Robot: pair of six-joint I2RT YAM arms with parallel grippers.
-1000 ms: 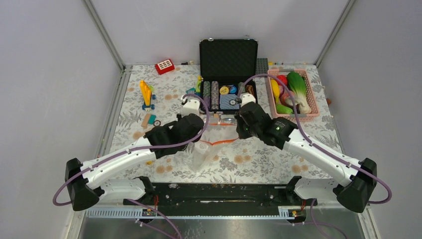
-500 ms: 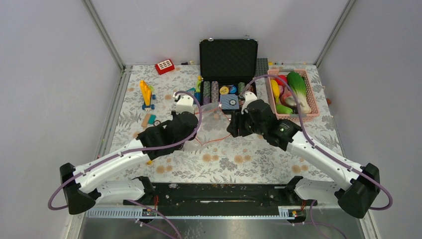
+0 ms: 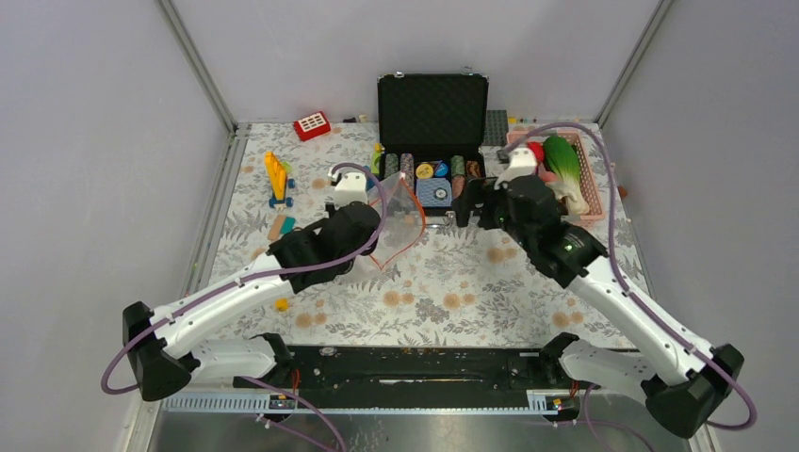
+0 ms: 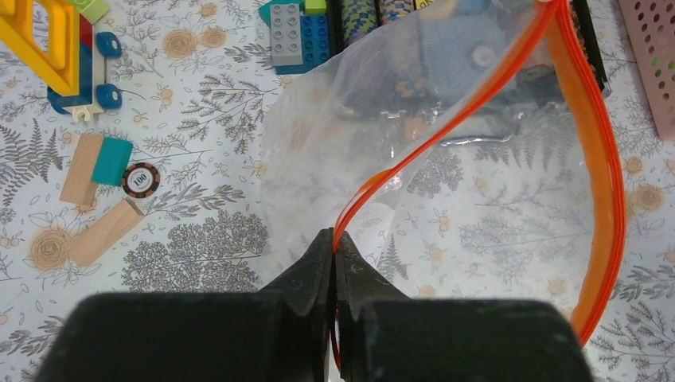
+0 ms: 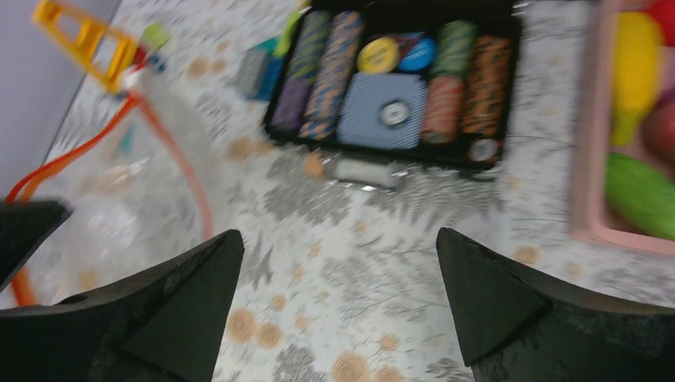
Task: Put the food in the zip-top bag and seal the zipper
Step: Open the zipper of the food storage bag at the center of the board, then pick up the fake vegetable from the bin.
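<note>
Loading is beginning: my left claw [image 4: 334,241] is clamping the zipper [image 4: 595,159], holding the zip-top bag [image 4: 334,135] agape; my right claw [image 5: 341,239], spread empty, should be fetching food [image 3: 562,158] from the basket [image 5: 591,143] next.

left gripper [image 4: 334,239] pinched tight, right gripper [image 5: 338,239] seemingly spread wide.

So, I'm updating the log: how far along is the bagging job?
Done: the bag is held up, mouth gaping. In hand: the left gripper pinches the zipper; the right gripper is open and empty near the basket. Left: the food sits in the basket, zipper unsealed.
</note>
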